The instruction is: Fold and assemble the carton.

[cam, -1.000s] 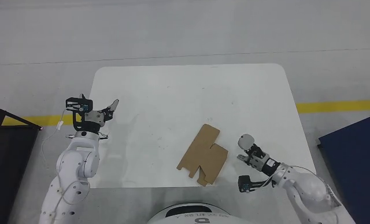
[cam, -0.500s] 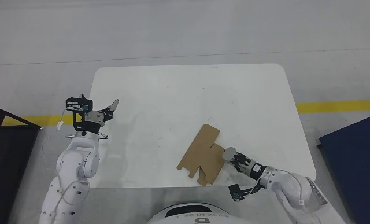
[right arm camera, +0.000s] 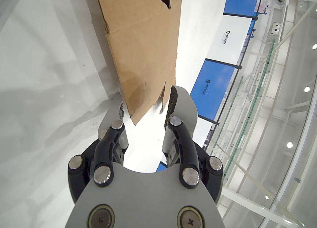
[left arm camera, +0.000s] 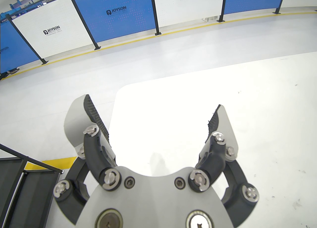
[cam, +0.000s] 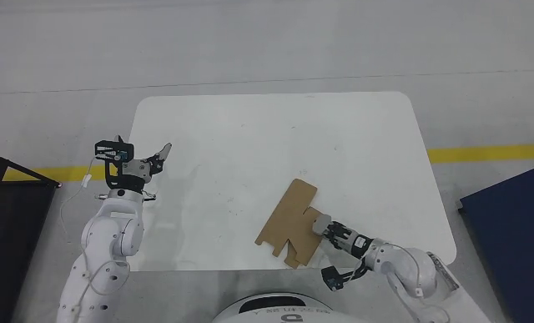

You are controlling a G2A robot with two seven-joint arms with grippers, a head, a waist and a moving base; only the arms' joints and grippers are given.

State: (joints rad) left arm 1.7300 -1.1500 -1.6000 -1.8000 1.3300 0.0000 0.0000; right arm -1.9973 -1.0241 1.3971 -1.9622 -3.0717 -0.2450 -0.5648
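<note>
The flat carton [cam: 290, 224] lies near-right on the desk [cam: 250, 139], one corner inside the parted right tool [right arm camera: 146, 107], so grasping appears in hand and a pinch-and-lift should follow; the left tool [left arm camera: 151, 105] hangs spread at the left edge.

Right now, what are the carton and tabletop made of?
Carton: brown corrugated cardboard by the look, matte and uncoated; pressed crease lines and frayed cut edges show. Tabletop: smooth white surface with a few small dark specks, probably laminate or painted board; cannot tell which.
</note>
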